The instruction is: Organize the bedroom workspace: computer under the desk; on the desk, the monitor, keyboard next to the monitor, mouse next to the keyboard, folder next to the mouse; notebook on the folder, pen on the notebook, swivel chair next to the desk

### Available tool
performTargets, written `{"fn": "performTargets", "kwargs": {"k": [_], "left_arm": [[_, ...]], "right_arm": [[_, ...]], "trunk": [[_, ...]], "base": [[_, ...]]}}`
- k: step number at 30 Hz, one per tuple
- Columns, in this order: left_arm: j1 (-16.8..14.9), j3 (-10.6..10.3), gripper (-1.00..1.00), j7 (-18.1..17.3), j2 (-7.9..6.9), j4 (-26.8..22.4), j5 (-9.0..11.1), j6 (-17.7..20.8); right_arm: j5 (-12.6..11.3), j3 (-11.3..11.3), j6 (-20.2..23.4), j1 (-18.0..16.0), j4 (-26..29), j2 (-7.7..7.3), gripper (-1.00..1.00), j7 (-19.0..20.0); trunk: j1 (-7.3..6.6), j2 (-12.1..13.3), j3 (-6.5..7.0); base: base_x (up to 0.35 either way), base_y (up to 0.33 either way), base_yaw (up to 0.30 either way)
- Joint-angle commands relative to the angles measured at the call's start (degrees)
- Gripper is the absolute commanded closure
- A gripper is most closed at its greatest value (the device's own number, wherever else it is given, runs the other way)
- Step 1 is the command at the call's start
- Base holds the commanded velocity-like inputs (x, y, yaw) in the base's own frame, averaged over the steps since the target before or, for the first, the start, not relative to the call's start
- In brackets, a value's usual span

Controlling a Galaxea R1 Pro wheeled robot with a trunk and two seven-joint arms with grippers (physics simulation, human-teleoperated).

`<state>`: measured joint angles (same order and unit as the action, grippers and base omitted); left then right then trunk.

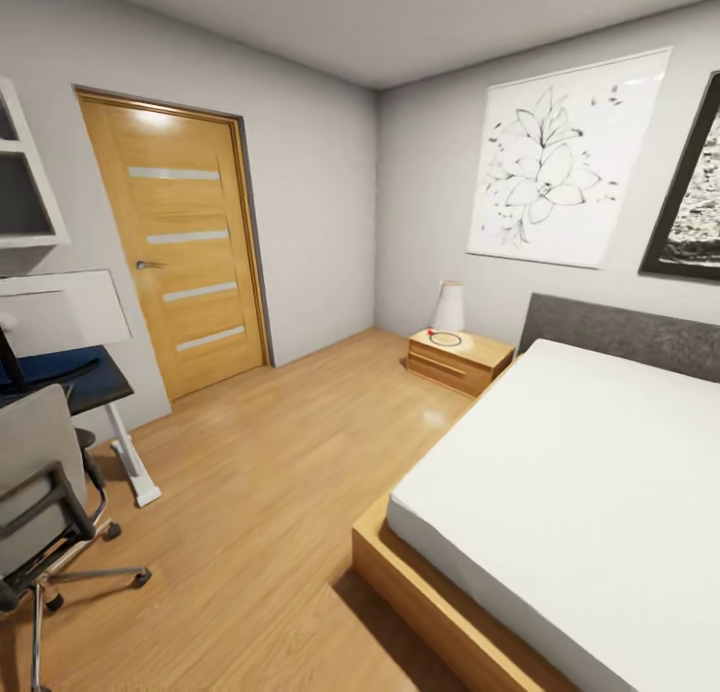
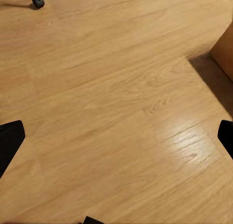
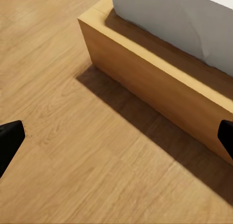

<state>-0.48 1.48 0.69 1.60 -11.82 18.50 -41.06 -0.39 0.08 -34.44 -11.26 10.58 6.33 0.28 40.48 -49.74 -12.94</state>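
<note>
You are in the bedroom, facing a corner, with light wood floor (image 1: 260,492) ahead and none of the small desk items in reach. At the far left edge of the head view stands the swivel chair (image 1: 40,492), grey-backed with a chrome star base, just in front of a dark tabletop (image 1: 85,382) on a white leg; something blue lies on it near the edge, too cropped to name. The monitor's white back shows on the desk; the keyboard, mouse, notebook and pen cannot be made out from here.

Judging by this, you are in transit (no object is being handled), so the step in hand is reaching the work area. The next move calls for turning the base left and driving toward the chair so its seat and the tabletop come into view.

Counted: one wooden door (image 1: 180,242), one bed (image 1: 580,492) with a white mattress and wood frame, one nightstand (image 1: 458,360) with one white lamp (image 1: 449,307), two wall pictures, one chair.

The left gripper (image 2: 116,136) hangs over bare floor, fingers spread wide, holding nothing; a chair caster (image 2: 38,1) sits well away from it. The right gripper (image 3: 116,136) is likewise spread and empty, above the floor beside the bed frame (image 3: 160,83).
</note>
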Motion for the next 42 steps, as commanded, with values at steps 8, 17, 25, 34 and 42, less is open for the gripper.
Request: {"fn": "performTargets", "kwargs": {"k": [8,17,25,34,42], "left_arm": [[-0.05,0.18,-1.00,0.10,-0.01,0.04,-0.13,-0.16],[-0.05,0.19,-1.00,0.10,-0.04,0.04,-0.12,-0.09],[-0.05,0.19,-1.00,0.10,-0.02,0.04,-0.11,-0.07],[-0.05,0.19,-1.00,0.10,-0.10,0.04,-0.12,-0.15],[-0.05,0.19,-1.00,0.10,-0.06,0.04,-0.13,-0.25]], "right_arm": [[-0.14,0.01,0.07,0.00,-0.03,0.08,-1.00,0.02],[-0.21,-0.07,-0.16,0.01,-0.01,0.09,-1.00,0.06],[-0.22,-0.14,-0.19,0.01,-0.03,0.09,-1.00,0.02],[-0.21,-0.12,0.04,0.01,-0.03,0.12,-1.00,0.07],[-0.14,-0.09,0.15,0.00,-0.03,0.17,-1.00,0.07]], "trunk": [[0.02,-0.05,-0.27],[0.02,-0.05,-0.52],[0.02,-0.05,-0.76],[0.02,-0.05,-1.06],[0.02,-0.05,-1.33]], "base": [[0.113,0.000,0.284],[0.113,0.000,0.282],[0.113,0.000,0.280],[0.107,0.000,0.278],[0.098,0.000,0.275]]}}
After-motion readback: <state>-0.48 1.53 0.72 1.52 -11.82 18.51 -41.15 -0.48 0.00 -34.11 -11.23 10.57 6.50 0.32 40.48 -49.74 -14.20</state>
